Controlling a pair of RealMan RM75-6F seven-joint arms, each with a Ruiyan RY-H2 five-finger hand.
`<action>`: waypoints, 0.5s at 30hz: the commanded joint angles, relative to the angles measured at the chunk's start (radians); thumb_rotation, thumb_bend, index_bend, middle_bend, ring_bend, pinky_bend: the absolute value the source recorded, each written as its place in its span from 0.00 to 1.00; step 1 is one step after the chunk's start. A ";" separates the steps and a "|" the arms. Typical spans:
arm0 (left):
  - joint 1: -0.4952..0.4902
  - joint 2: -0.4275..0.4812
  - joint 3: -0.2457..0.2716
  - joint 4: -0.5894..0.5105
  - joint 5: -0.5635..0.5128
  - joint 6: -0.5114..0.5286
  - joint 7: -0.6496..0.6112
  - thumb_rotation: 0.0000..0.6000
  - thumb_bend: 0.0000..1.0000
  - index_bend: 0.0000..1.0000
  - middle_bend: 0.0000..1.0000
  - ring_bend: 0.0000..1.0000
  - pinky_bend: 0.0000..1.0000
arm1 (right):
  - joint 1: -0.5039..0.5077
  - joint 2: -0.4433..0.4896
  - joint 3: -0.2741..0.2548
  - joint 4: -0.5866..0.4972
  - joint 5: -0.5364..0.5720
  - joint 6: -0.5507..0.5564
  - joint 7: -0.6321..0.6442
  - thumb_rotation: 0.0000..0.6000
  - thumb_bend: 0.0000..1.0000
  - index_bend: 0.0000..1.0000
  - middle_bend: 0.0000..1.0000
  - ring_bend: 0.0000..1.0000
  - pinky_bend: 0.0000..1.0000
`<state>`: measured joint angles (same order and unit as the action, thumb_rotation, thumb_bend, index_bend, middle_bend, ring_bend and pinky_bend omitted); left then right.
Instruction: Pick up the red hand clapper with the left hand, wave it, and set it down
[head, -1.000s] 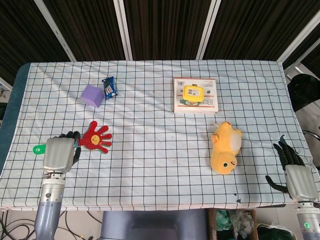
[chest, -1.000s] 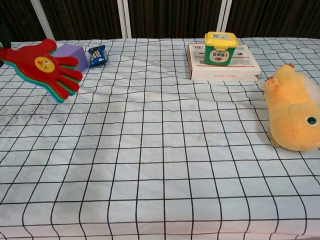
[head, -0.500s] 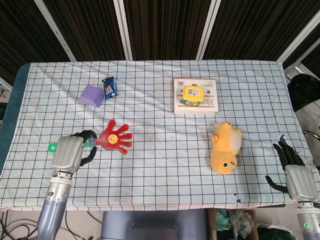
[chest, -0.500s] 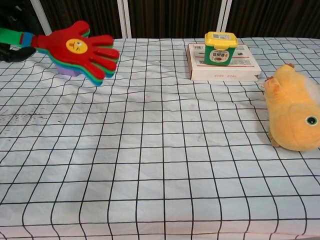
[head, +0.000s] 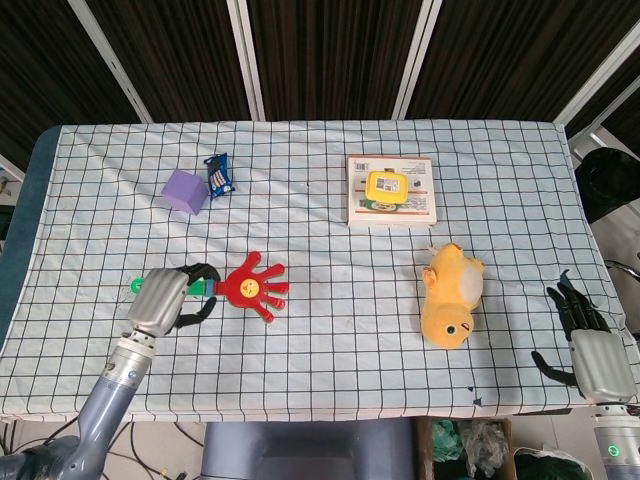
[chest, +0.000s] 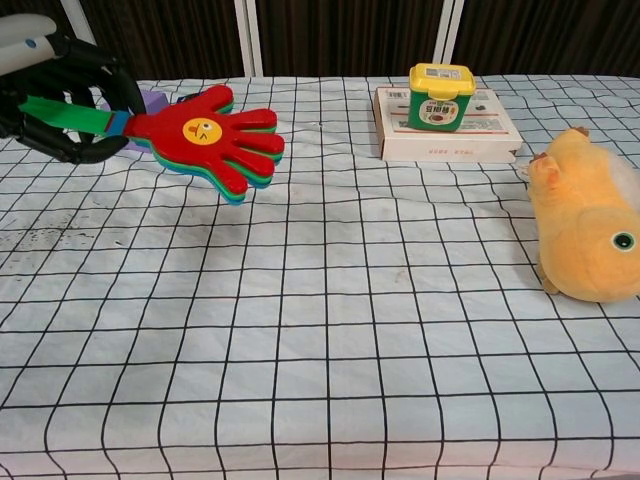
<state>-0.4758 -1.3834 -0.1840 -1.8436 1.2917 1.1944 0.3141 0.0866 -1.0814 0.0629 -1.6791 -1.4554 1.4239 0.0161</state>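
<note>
1. Red hand clapper (chest: 210, 140) is being held above the checked cloth of the desk (head: 330, 330), its green handle (chest: 60, 112) gripped by the left hand (head: 165, 300); the fingers (chest: 95, 75) are curling around the handle, pinching it; the red palm is pointing toward the middle of the desk, near the front left part
2. Right hand (head: 590, 345) is hovering above the front right edge of the desk, holding nothing; its dark fingers (head: 575, 305) are spread apart, pointing away from the robot
3. Yellow plush toy (head: 450, 295) is lying on the right side of the desk, well apart from the clapper
4. Flat box (head: 391, 190) is sitting toward the back of the desk, carrying a yellow-lidded green tub (chest: 441, 96) on top of it
5. Purple block (head: 186, 191) is sitting at the back left, with a small blue packet (head: 219, 174) just beside it
</note>
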 joint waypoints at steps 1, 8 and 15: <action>-0.015 -0.014 0.012 0.045 -0.011 -0.024 0.006 1.00 0.52 0.71 0.68 0.54 0.68 | 0.000 0.000 0.000 0.000 0.001 -0.001 -0.001 1.00 0.22 0.00 0.00 0.00 0.15; -0.018 -0.028 0.047 0.117 -0.026 -0.050 0.018 1.00 0.50 0.68 0.64 0.51 0.65 | 0.000 0.000 0.000 -0.001 0.004 -0.003 -0.005 1.00 0.22 0.00 0.00 0.00 0.15; -0.005 -0.047 0.081 0.171 -0.076 -0.042 0.109 1.00 0.37 0.53 0.42 0.30 0.44 | 0.000 0.000 0.000 -0.003 0.006 -0.004 -0.006 1.00 0.22 0.00 0.00 0.00 0.15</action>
<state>-0.4849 -1.4243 -0.1124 -1.6874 1.2311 1.1486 0.3993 0.0863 -1.0811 0.0626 -1.6821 -1.4492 1.4198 0.0097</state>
